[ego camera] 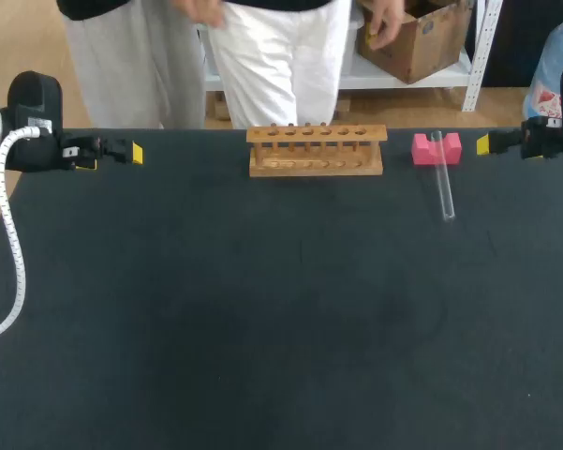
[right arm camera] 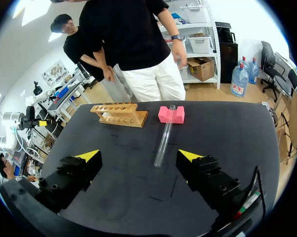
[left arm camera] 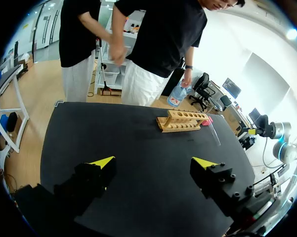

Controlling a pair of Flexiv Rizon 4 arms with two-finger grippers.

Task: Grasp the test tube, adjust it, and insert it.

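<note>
Head view: found the clear test tube (ego camera: 443, 187) lying on the black table (ego camera: 262, 328), close to the far edge and well toward its right end. Rested with its far end in the notch of a pink block (ego camera: 423, 149) and its other end down on the tabletop, slanting toward the near edge. Stood left of that block and apart from it, at about the middle of the far edge: a wooden test tube rack (ego camera: 316, 150), long side parallel to that edge, with a row of holes in its top bar. Sat over the far left corner: the left arm (ego camera: 33, 122), with a white ribbed cable (ego camera: 14, 244) trailing down along the left edge. Sat over the far right corner: the right arm (ego camera: 553, 136), near the pink block but clear of it.

Left wrist view: showed the left gripper (left arm camera: 153, 163) spread wide, with only bare tabletop between its yellow fingertips (left arm camera: 103, 162). Placed the rack well ahead of it, with the tube to the right of the rack.

Right wrist view: showed the right gripper (right arm camera: 138, 155) likewise spread wide and gripping nothing. Lay ahead of it, roughly in line with the gap between its fingers yet touching neither: the test tube, pointing away to the pink block.
</note>
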